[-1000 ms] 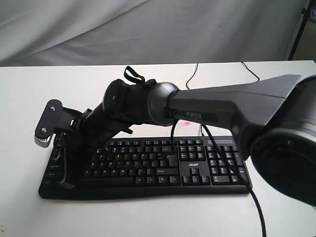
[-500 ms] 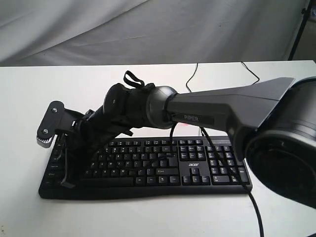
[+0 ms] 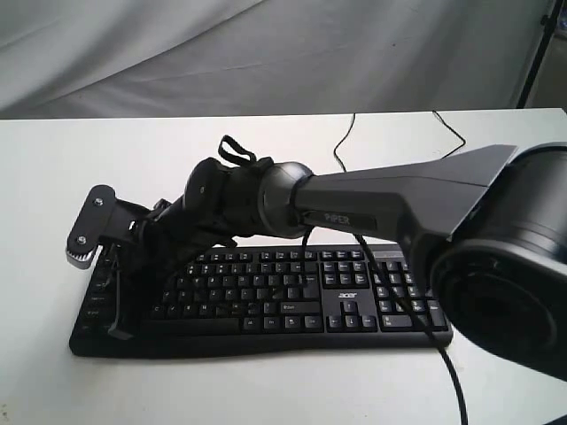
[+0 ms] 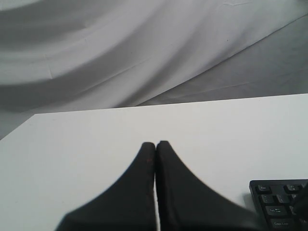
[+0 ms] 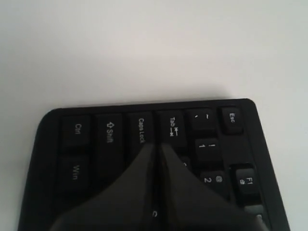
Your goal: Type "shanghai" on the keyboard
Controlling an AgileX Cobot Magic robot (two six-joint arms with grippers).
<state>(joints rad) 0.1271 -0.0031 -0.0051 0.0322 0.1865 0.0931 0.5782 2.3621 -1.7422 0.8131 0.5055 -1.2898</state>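
The black keyboard (image 3: 266,294) with white legends and an acer logo lies across the white table. My right arm reaches across it to its left end. There my right gripper (image 3: 119,331) points down, shut with nothing in it. In the right wrist view the right gripper (image 5: 157,144) has its closed tips over the border between the Caps Lock and Tab keys of the keyboard (image 5: 77,129); whether they touch a key I cannot tell. My left gripper (image 4: 155,143) is shut and empty over bare table, with a corner of the keyboard (image 4: 279,202) beside it.
A thin black cable (image 3: 341,142) runs from the keyboard's back edge toward the rear of the white table (image 3: 89,159). Grey cloth (image 3: 266,53) hangs behind the table. A dark stand leg (image 3: 536,53) is at the far right.
The right arm's wrist has sunk slightly over the keyboard's left end. The fingertips have stayed at nearly the same spot and remain shut.
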